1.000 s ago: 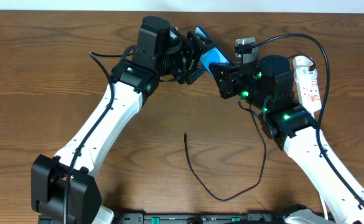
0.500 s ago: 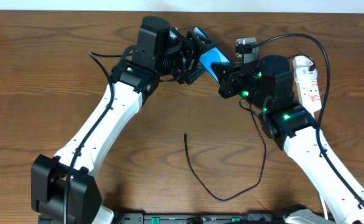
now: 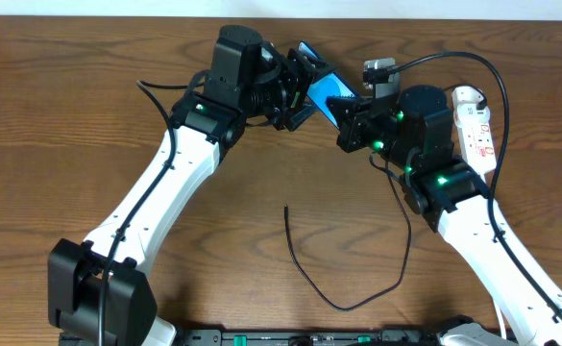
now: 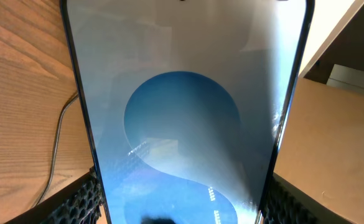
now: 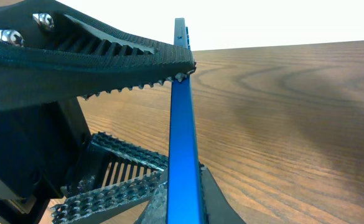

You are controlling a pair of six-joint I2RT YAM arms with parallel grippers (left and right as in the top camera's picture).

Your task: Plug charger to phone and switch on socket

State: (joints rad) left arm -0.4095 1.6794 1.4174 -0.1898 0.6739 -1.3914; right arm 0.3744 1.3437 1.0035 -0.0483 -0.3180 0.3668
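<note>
Right now both my grippers meet on the phone (image 3: 324, 86), lifted off the table (image 3: 69, 96) near its 12 o'clock edge with its blue screen tilted up; my left gripper (image 3: 307, 91) stands wide, its pads (image 4: 82, 199) pressed on the phone's two long sides; my right gripper (image 3: 343, 113) is closed nearly all the way, pinching the phone through its thin depth, which its wrist view shows edge-on between the toothed fingers. The charger (image 3: 288, 226) lies loose on the wood, well apart from the phone toward 6 o'clock, its plug tip (image 3: 286, 207) pointing to 12; the socket (image 3: 476, 130) lies at about 3 o'clock from the phone, beside my right arm.

I judge this step to be steadying the phone before any plugging; to do it well, one grip should carry it alone, and the left's hold across the width looks the firmer; I would confirm that hold, then free the right slowly so the phone does not twist; I cannot tell which end carries the port, so that end should face 6 o'clock, toward the plug.
</note>
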